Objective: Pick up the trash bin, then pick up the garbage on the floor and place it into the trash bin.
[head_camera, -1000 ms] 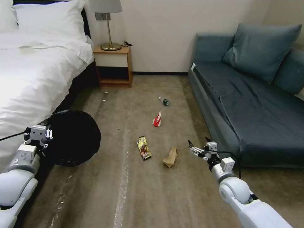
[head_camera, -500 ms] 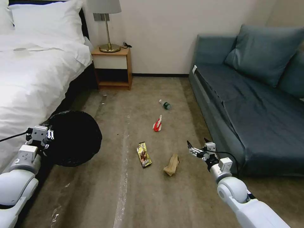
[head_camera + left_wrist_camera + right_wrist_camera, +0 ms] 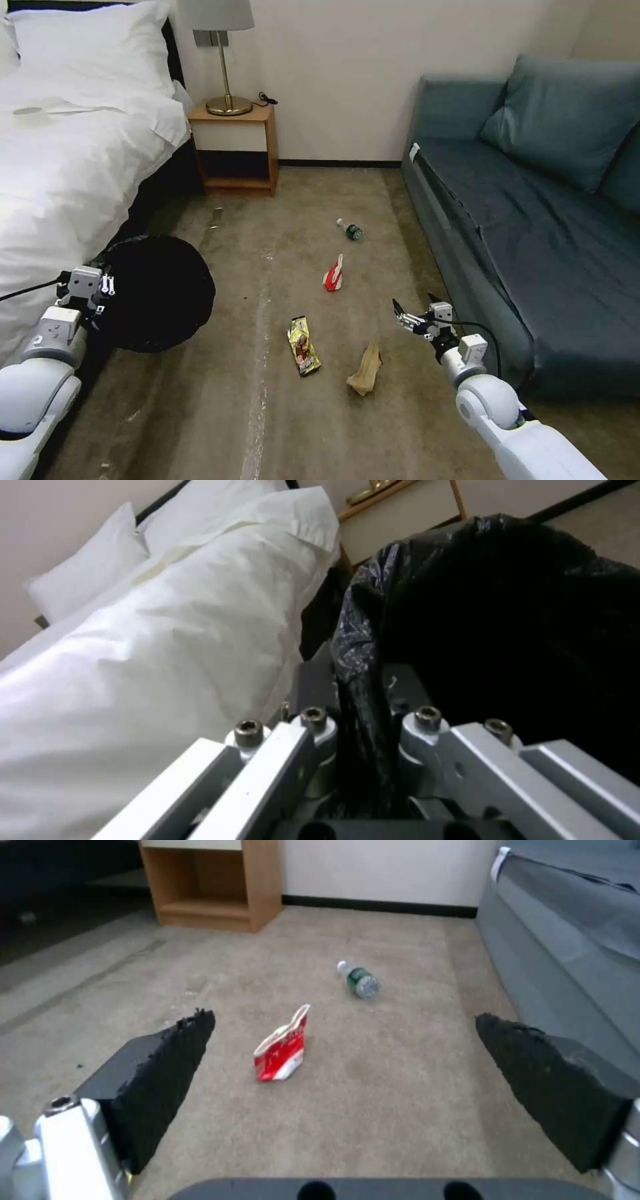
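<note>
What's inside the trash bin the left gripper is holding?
Nothing can be made out. The trash bin shows just its crinkled black bag, and the inside is dark in both head and left wrist views. The left gripper is clamped on the bagged rim. Its bottom is unseen.

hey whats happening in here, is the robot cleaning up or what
Yes, it is mid clean-up. The left gripper is shut on the black-bag-lined rim of the small round trash bin, holding it beside the white bed. The right gripper is open, held above the carpet near the blue sofa. Four pieces of litter lie on the floor: a yellow snack wrapper, a crumpled brown paper bag, a red-and-white packet and a small clear bottle with a green label. None is in the bin yet.
</note>
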You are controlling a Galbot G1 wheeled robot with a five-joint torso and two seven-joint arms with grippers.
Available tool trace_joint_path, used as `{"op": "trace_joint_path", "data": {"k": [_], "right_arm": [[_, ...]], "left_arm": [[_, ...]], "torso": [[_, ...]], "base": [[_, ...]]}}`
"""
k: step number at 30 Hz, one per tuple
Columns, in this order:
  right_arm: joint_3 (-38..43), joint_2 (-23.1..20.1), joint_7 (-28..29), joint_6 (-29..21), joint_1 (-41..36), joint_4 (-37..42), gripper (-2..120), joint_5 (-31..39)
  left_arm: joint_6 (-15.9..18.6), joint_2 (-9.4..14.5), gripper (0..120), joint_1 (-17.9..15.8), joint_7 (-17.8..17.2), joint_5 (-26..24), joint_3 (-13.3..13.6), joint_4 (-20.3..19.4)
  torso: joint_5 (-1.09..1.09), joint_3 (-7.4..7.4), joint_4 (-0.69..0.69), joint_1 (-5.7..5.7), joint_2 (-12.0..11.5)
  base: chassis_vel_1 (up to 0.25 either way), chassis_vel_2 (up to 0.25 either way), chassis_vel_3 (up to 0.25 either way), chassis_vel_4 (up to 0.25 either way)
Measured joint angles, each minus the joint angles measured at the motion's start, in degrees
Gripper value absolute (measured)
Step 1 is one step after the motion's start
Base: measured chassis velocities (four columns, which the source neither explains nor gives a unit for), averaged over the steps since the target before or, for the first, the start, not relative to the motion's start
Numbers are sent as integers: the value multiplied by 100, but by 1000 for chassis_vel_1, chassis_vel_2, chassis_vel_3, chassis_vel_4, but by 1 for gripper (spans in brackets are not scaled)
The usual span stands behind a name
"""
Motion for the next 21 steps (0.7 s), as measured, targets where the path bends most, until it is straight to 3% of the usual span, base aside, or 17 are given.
{"op": "trace_joint_path", "data": {"k": [21], "right_arm": [[-149,-34,-11,46,-36,-142,100,-329]], "left_arm": [[-69,-79,7,68,23,26,-50,23]], "torso": [[0,0,-1,0,0]], "base": [[-114,109,119,-116]]}}
